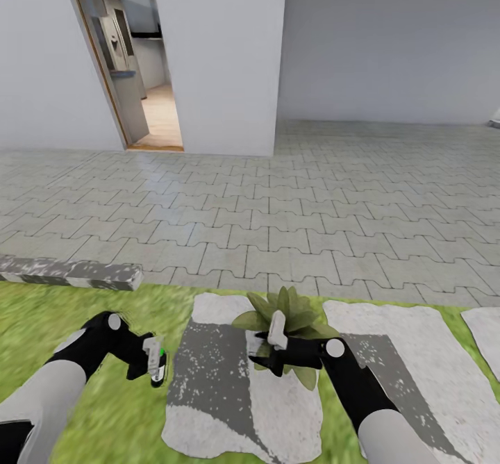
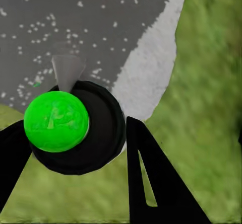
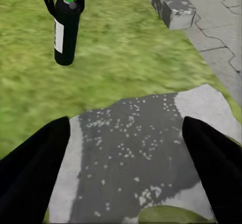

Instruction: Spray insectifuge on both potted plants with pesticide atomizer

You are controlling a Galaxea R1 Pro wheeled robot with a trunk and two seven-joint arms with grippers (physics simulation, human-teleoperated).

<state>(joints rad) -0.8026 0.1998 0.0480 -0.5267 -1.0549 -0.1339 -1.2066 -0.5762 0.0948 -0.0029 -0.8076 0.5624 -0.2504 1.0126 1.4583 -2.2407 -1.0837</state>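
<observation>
- Pesticide atomizer [image 1: 158, 367]: held in the left gripper [image 1: 154, 365], its two black fingers [image 2: 151, 183] closed on either side of the bottle's body. It hangs over the lawn [image 1: 83, 325] just beside the nearer edge of the stepping stone [image 1: 215, 380]. In the right wrist view the bottle [image 3: 66, 30] is upright, dark with a pale label and a green cap; the left wrist view looks straight down on that green cap [image 2: 56, 121] and its black collar.
- Hold, as a judgement: a side grip well up the bottle keeps it vertical and leaves the cap end free, which suits aiming it at foliage.
- Potted plant [image 1: 285, 315]: a low rosette of pointed green leaves standing on the stepping stone, at the stone's far side from the atomizer. The pot itself is hidden behind leaves and arm.
- Right gripper [image 1: 276, 342]: poised just in front of the plant over the stepping stone; its fingers stand wide apart with bare stone between them in the right wrist view, holding nothing.
- Stage, as a judgement: pickup is done; the bottle is well short of the plant, so spraying appears not yet begun, and a second plant is not in sight.
- Surroundings beyond the stepping stone: a grey kerb block [image 1: 69, 273], interlocking paving [image 1: 312, 214], and a white wall with an open doorway [image 1: 149, 96].
</observation>
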